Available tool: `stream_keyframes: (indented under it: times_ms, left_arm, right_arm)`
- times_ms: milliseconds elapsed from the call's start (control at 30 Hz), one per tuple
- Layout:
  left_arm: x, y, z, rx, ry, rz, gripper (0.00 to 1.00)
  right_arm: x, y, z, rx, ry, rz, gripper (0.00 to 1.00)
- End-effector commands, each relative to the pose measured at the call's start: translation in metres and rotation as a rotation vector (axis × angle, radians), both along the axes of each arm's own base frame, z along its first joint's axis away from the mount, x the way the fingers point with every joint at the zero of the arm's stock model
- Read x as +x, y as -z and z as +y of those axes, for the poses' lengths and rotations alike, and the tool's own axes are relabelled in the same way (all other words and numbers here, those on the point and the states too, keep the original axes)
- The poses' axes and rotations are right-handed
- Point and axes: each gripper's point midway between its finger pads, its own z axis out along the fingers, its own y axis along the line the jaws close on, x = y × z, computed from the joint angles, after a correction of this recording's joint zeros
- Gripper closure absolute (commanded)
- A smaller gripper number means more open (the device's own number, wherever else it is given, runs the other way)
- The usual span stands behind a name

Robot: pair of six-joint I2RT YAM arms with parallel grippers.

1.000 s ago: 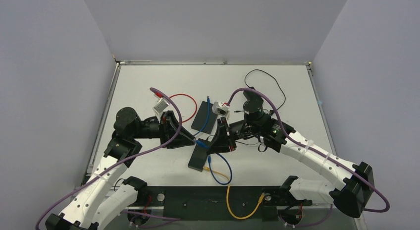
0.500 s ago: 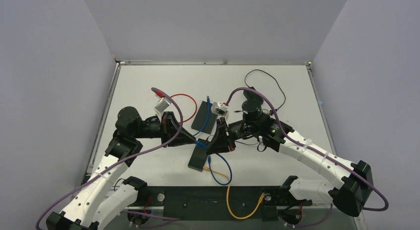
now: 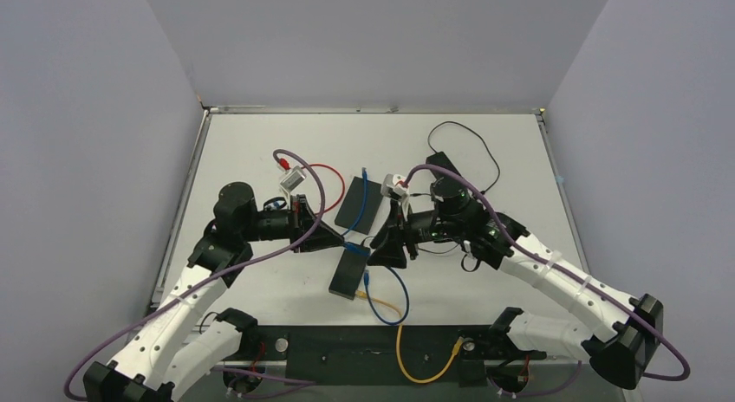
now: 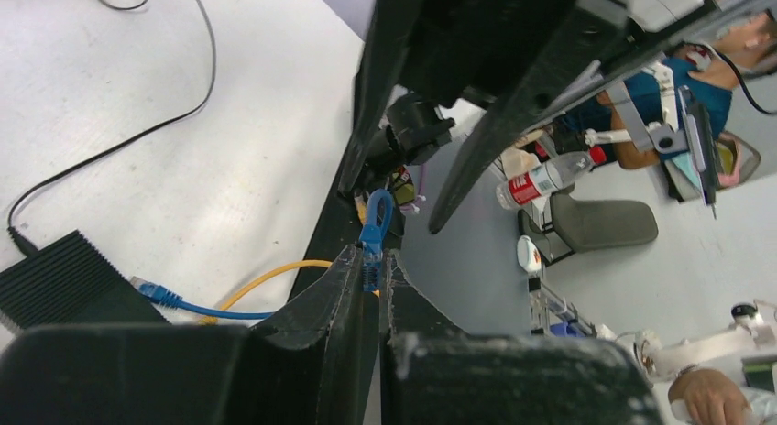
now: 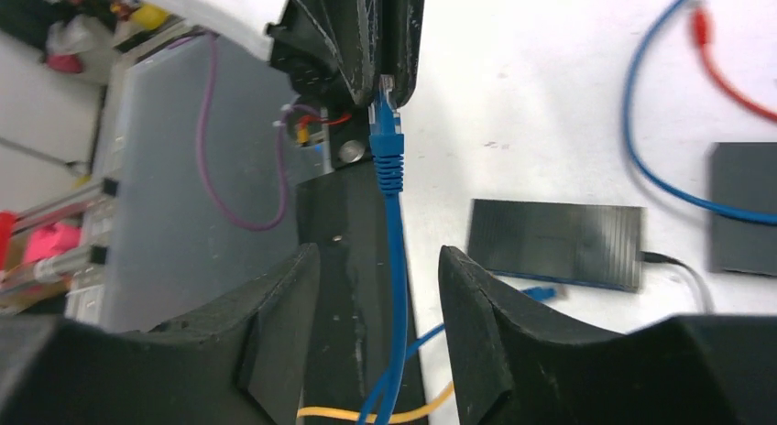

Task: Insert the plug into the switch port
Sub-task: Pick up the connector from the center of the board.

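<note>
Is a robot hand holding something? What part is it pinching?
Yes. The left gripper is shut on the blue plug, pinching it by its tip end. The right gripper is open, and the blue cable passes loose between its fingers.

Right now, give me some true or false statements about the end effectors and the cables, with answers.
1. The left end effector is shut on the blue plug. True.
2. The right end effector clamps the blue cable. False: the right end effector is open, with a finger on either side of the blue cable.
3. That blue plug sits in a switch port. False: it is held out in the open, in no port.
4. A yellow cable lies near the arm bases. True.
</note>
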Motion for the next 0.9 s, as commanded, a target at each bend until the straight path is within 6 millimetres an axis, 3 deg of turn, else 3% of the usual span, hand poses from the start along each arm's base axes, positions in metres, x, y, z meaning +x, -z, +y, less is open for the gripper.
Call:
stream_keyframes:
  times_ms: [0,167,400,433,533,633,733,867]
  left_arm:
    - [0.017,-0.003,-0.001,0.026,-0.09,0.017,1.0]
    - [0.032,0.006,-0.001,0.031,-0.166,0.079,1.0]
    - [0.049,0.014,-0.002,0.019,-0.234,0.161,1.0]
    - [0.051,0.014,-0.001,0.018,-0.243,0.168,1.0]
    - [0.059,0.02,0.001,0.023,-0.275,0.223,1.0]
    - [0.067,0.026,0.005,0.019,-0.306,0.278,1.0]
    - [0.074,0.033,0.01,0.013,-0.341,0.348,1.0]
    - [0.079,0.038,0.011,0.001,-0.348,0.381,1.0]
  right_arm:
    - [0.036,-0.028,-0.02,-0.004,0.193,-0.206,0.51]
    - [0.056,-0.039,-0.04,-0.017,0.345,-0.311,0.47]
    - [0.076,-0.053,-0.049,0.058,0.496,-0.38,0.41]
    - [0.079,-0.055,-0.048,0.07,0.505,-0.387,0.4]
    - [0.078,-0.054,-0.04,0.081,0.471,-0.38,0.24]
    - [0.07,-0.055,-0.03,0.065,0.416,-0.391,0.22]
    - [0.072,-0.046,-0.028,0.002,0.424,-0.521,0.21]
    - [0.06,-0.036,-0.011,-0.023,0.328,-0.616,0.22]
